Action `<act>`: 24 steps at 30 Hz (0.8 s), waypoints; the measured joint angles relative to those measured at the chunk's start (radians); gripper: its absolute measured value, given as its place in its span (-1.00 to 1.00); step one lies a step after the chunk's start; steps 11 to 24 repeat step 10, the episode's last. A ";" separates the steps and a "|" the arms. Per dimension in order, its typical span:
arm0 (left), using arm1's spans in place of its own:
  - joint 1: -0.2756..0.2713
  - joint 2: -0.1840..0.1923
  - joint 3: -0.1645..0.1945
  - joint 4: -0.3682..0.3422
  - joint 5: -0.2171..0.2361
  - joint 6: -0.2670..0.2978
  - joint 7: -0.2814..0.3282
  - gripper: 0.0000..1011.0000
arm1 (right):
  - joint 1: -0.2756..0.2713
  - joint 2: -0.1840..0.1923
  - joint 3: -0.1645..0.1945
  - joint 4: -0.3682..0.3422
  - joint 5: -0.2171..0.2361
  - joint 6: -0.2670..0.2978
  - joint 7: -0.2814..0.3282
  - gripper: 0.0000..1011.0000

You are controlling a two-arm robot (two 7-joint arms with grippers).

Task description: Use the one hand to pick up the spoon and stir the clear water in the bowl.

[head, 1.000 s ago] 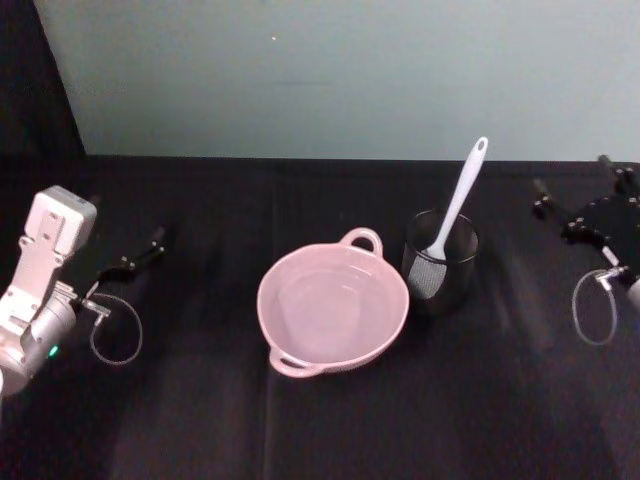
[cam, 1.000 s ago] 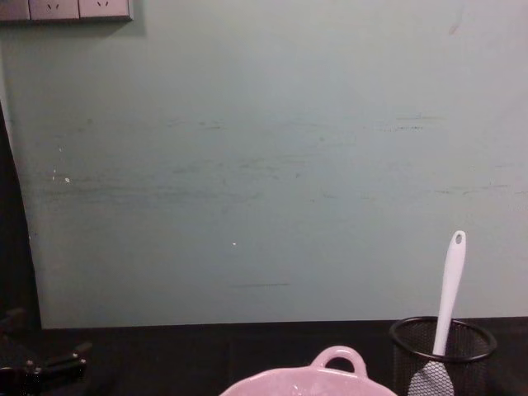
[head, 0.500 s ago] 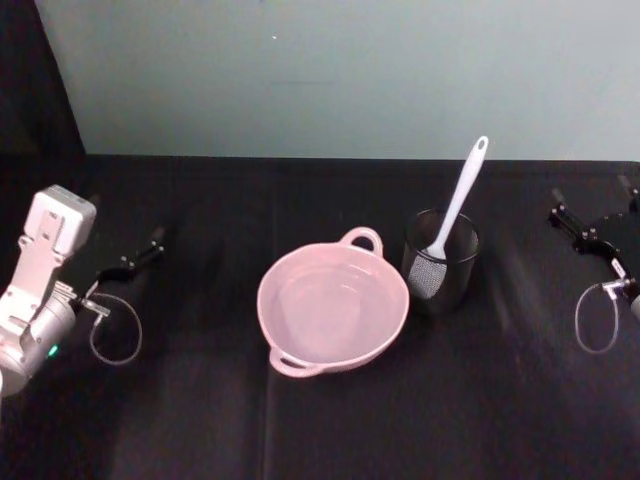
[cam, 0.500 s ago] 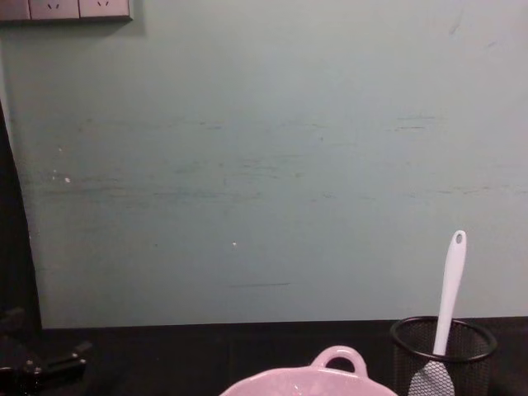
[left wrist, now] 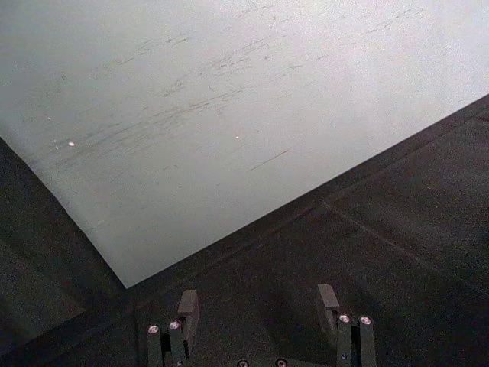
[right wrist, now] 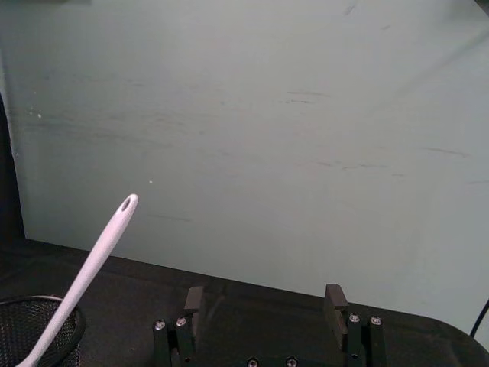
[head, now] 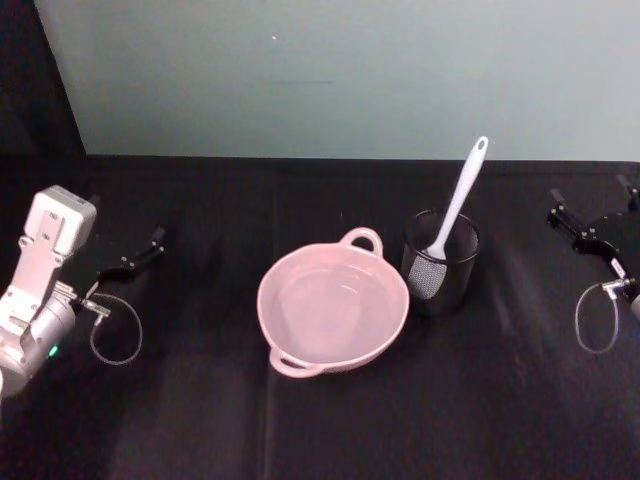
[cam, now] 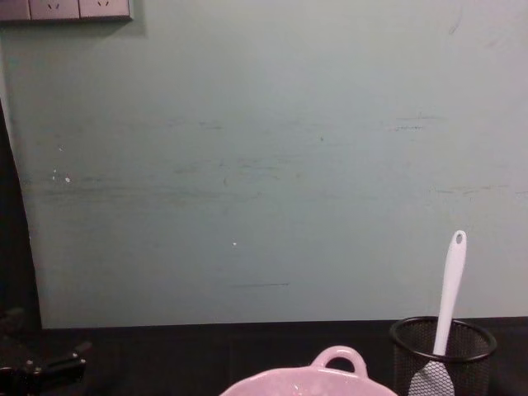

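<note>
Left pincer is held open near the tabletop's left edge; right pincer is held open near its right edge.

black mesh cup on black table, w/ pale wall behind.

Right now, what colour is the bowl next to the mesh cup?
Pale pink bowl, clearest in the head view.
</note>
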 joint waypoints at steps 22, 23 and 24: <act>0.000 0.000 0.000 0.000 0.000 0.000 0.000 1.00 | 0.000 0.001 -0.001 -0.001 -0.001 0.001 0.000 0.98; 0.000 0.000 0.000 0.000 0.000 0.000 0.000 1.00 | 0.000 0.001 -0.001 -0.001 -0.001 0.001 0.000 0.98; 0.000 0.000 0.000 0.000 0.000 0.000 0.000 1.00 | 0.000 0.001 -0.001 -0.001 -0.001 0.001 0.000 0.98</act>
